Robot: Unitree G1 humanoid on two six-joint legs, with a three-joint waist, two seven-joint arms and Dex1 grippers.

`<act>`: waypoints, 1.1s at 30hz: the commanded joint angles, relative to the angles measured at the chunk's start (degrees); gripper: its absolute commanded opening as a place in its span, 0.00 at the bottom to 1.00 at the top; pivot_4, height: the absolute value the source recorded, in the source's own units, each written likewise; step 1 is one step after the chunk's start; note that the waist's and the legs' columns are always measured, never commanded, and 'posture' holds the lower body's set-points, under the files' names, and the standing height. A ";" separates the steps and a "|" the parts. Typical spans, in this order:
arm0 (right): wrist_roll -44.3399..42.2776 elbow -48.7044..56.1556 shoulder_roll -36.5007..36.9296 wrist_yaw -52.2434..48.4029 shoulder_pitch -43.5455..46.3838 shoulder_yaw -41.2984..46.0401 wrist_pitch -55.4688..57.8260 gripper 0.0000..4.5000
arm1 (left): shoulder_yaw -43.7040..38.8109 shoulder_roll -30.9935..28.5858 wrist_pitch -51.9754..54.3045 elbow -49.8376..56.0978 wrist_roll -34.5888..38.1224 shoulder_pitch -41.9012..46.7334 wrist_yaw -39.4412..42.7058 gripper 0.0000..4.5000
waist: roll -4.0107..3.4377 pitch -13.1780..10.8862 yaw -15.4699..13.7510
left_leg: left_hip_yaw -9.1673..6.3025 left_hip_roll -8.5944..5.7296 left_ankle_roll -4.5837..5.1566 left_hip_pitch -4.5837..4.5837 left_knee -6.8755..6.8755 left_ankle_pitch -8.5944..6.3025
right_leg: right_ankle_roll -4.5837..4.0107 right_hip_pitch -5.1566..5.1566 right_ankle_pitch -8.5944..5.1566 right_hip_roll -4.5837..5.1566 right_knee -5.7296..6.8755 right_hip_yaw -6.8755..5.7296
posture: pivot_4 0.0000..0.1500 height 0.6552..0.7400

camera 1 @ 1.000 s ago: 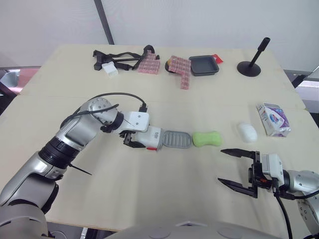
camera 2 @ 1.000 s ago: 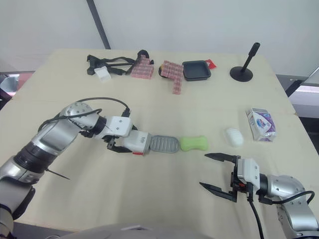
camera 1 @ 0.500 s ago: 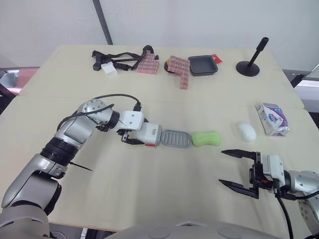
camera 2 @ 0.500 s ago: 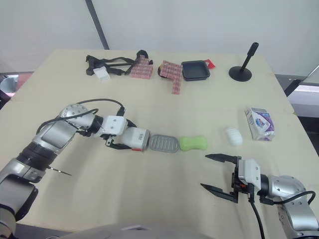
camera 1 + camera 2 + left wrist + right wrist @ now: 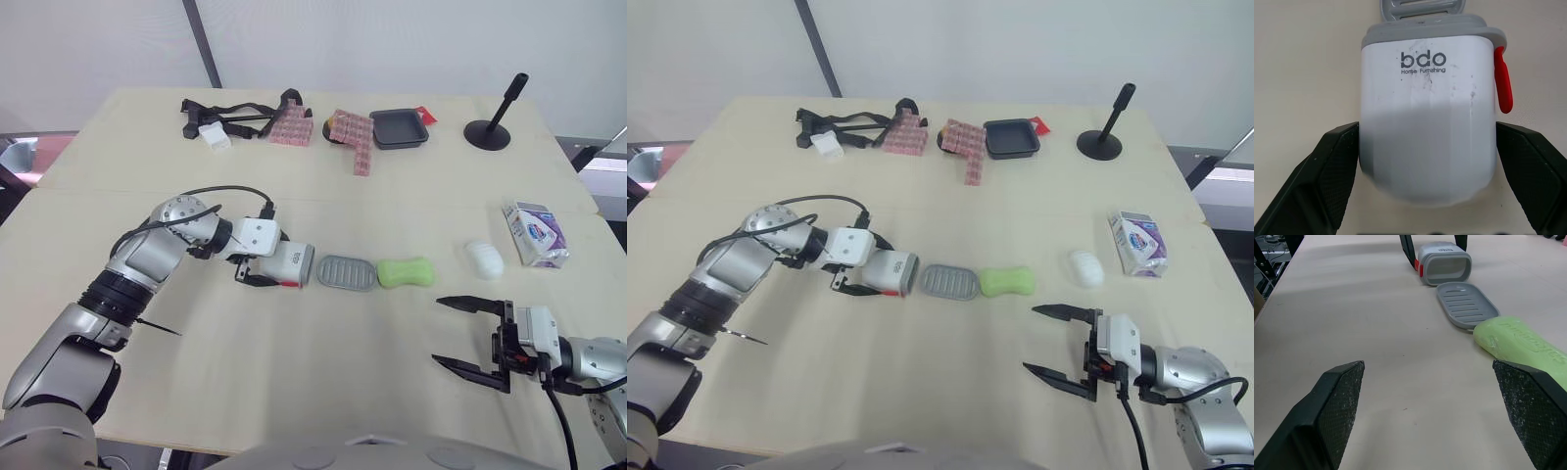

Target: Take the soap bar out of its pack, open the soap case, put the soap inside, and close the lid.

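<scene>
Near the middle of the table (image 5: 294,372), the left gripper (image 5: 277,267) has its two fingers closed on the sides of the white case (image 5: 1427,107). The case lies on its side, with its grey rim and open mouth turned to the right (a small red tab sits on the rim). Just right of it the grey tray (image 5: 347,272) lies flat on the table, close to the mouth of the case but apart from it. The green soap (image 5: 407,271) comes next in the same row, and its left end is touching or almost touching the tray; I cannot tell which.

Further right a white oval piece (image 5: 485,259) lies alone, and beside it, near the right edge, is the pack (image 5: 534,235).

At the near right, the right gripper (image 5: 436,329) has its jaws wide open and holds nothing. It points left, well apart from the soap.

On the far side of the table are black straps (image 5: 230,116), pink blocks (image 5: 355,132), a black dish (image 5: 400,127) and a black stand (image 5: 495,122).
</scene>
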State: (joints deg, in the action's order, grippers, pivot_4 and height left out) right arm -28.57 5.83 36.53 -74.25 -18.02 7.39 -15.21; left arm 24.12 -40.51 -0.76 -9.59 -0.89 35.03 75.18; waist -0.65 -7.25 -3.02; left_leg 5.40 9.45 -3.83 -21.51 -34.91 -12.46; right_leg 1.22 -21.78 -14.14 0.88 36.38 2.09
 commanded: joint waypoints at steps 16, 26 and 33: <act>-0.83 8.37 7.24 3.58 2.69 2.40 9.52 1.00 | -21.60 -0.48 7.59 12.90 26.84 -13.96 3.51 1.00 | 0.00 0.00 0.36 | 0.02 0.00 0.01 0.02 0.02 -0.01 | -0.01 0.00 0.00 0.01 -0.01 0.02 | 1.00 1.00; 2.71 15.21 19.98 7.62 17.34 0.03 28.14 1.00 | -32.65 3.12 -4.07 16.71 26.47 -38.94 -4.35 1.00 | 0.06 -0.03 0.40 | -0.04 0.03 0.01 0.12 0.05 -0.01 | 0.01 0.05 0.00 -0.01 -0.09 -0.06 | 1.00 1.00; 6.69 14.09 22.48 4.81 32.62 -10.35 36.59 1.00 | -33.09 6.03 -9.25 20.11 26.13 -48.15 -6.63 1.00 | 0.12 -0.03 0.40 | -0.10 0.06 0.02 0.16 0.05 -0.01 | 0.01 0.04 0.01 -0.03 -0.16 -0.15 | 1.00 1.00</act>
State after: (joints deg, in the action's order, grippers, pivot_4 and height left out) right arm -22.30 19.49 58.74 -68.42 12.69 -1.81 19.60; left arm -8.01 -34.48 -8.39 8.19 25.05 -12.11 69.30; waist -0.52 -7.28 -2.62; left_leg 5.31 9.51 -3.81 -21.38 -34.85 -12.47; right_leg 1.24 -21.76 -14.13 0.86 36.23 1.94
